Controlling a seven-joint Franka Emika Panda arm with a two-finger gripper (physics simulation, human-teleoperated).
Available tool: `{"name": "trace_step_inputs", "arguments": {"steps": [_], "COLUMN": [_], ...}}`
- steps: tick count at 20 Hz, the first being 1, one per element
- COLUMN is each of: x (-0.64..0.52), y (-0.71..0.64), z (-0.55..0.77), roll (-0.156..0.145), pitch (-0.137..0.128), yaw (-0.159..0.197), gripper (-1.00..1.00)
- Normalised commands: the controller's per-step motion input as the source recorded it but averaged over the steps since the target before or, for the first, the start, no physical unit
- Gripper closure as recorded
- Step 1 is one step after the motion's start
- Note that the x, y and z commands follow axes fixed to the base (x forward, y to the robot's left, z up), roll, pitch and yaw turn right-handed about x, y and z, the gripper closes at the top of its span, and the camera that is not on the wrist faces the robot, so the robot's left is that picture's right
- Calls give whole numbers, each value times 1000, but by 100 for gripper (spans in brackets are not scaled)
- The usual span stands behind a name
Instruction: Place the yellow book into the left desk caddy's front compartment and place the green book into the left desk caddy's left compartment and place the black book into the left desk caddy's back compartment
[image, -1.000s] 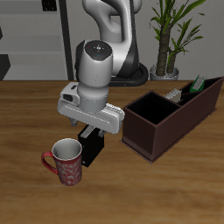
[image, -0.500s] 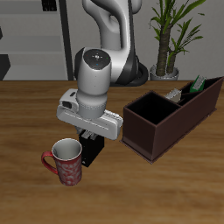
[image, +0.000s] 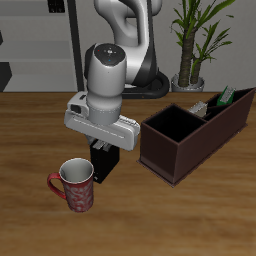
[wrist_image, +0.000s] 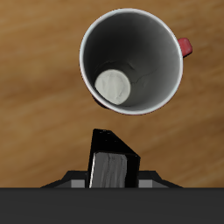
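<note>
Just above wooden table (image: 30, 130) hangs black book (image: 102, 163), clasped by fingers (image: 104, 150), beside mug (image: 77, 184).

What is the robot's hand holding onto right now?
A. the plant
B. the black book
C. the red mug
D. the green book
B. The gripper is closed around the black book, held upright beside the red mug; the wrist view shows the book's top between the fingers, while the green book sits in the left desk caddy.
</note>
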Motion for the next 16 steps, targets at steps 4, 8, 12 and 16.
{"name": "trace_step_inputs", "arguments": {"steps": [4,8,12,16], "x": [-348,-355,-442,-544], "y": [-14,-65,-96,-44], "z": [481,371,394,410], "roll": [-6,-13,-53,7], "pitch": [-60,-39,-117,-86], "yaw": [13,18,51,-12], "gripper": [100,100,100,100]}}
